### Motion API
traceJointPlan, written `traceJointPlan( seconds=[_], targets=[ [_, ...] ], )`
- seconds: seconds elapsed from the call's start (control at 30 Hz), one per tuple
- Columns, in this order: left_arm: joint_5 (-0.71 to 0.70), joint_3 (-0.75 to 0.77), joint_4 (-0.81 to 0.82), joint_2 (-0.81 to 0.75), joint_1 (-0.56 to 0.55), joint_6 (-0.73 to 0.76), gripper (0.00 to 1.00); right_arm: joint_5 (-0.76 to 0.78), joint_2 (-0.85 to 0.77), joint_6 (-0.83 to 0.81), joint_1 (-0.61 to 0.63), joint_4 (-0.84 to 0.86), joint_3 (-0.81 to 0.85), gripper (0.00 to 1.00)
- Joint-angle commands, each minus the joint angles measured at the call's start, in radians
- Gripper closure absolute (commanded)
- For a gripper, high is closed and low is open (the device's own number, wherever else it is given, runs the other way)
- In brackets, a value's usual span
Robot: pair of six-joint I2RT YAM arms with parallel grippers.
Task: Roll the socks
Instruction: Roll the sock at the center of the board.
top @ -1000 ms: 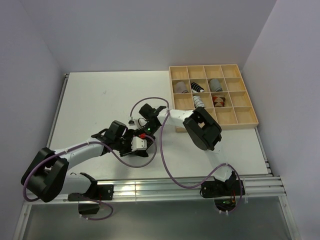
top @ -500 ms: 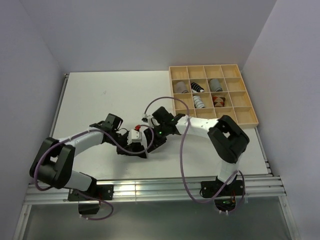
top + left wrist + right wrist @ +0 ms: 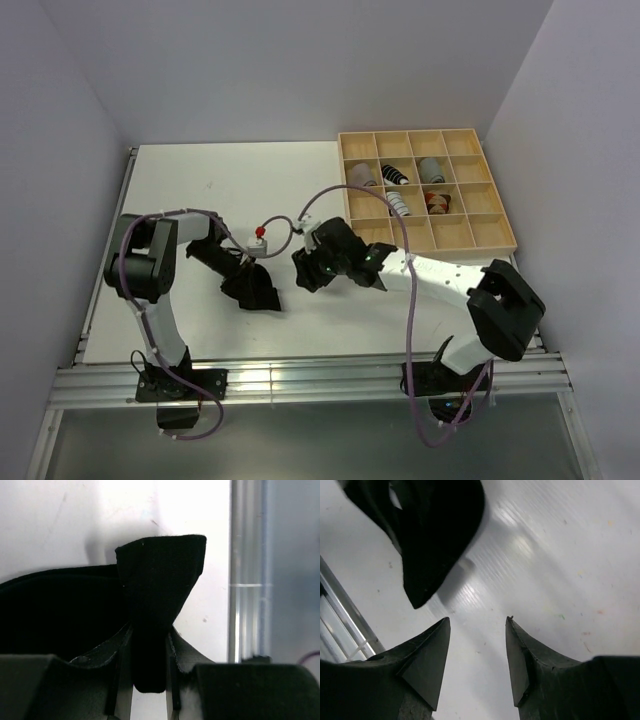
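Camera arrangement: one overhead view and two wrist views.
The top external camera is looking down from above and behind the arm bases, taking in the whole table (image 3: 180,190), the wooden tray (image 3: 408,132) and both arms from afar. The left wrist camera is peering close along the left gripper (image 3: 148,650) toward a metal rail (image 3: 247,580) at the table's edge. The right wrist camera is facing the tabletop, low, past the right gripper (image 3: 477,625). All three are sharing the black sock (image 3: 258,290).
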Motion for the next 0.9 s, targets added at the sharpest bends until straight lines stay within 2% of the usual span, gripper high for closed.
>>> traceJointPlan(
  seconds=[0.0,0.03,0.17,0.3,0.37,0.67,0.87],
  targets=[
    [0.02,0.081,-0.268,0.102,0.016,0.177,0.99,0.165,-0.041,-0.134,0.102,0.123,-0.01,0.44],
    [0.02,0.111,-0.303,0.124,0.016,0.215,1.0,0.177,-0.03,-0.148,0.149,0.128,-0.002,0.43],
    [-0.003,0.138,-0.311,0.18,0.018,0.199,1.0,0.223,0.071,-0.208,0.238,0.123,0.07,0.4],
    [-0.022,0.141,-0.31,0.2,0.018,0.197,1.0,0.369,0.14,-0.274,0.338,0.125,0.11,0.36],
    [-0.028,0.138,-0.31,0.2,0.018,0.199,1.0,0.392,0.154,-0.289,0.381,0.133,0.116,0.34],
    [-0.023,0.153,-0.31,0.21,0.018,0.184,1.0,0.487,0.264,-0.347,0.449,0.133,0.197,0.31],
    [-0.026,0.162,-0.31,0.205,0.016,0.173,1.0,0.486,0.35,-0.372,0.467,0.131,0.248,0.31]
  ],
)
